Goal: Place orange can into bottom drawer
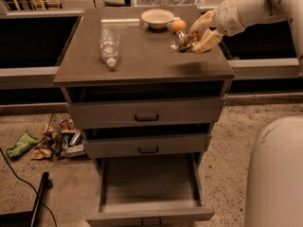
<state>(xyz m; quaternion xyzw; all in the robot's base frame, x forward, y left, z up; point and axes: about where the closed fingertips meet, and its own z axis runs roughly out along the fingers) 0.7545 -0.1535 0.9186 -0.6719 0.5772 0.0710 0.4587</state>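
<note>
The orange can [183, 41], golden-brown with a silver end facing left, is held on its side in my gripper [199, 36], lifted above the right part of the cabinet top [142, 56]. The gripper's pale fingers are shut on the can. Its shadow falls on the top below. The bottom drawer [149, 186], a wide shallow grey box, is pulled open and empty at the foot of the cabinet, well below the can. The two drawers above it are nearly closed.
A clear plastic bottle [108, 47] lies on the left of the cabinet top. A white bowl [157, 18] and a round orange fruit [178, 25] sit at the back. Litter [52, 141] and a black cable [19, 174] lie on the floor at left. The robot's white base [277, 174] stands at right.
</note>
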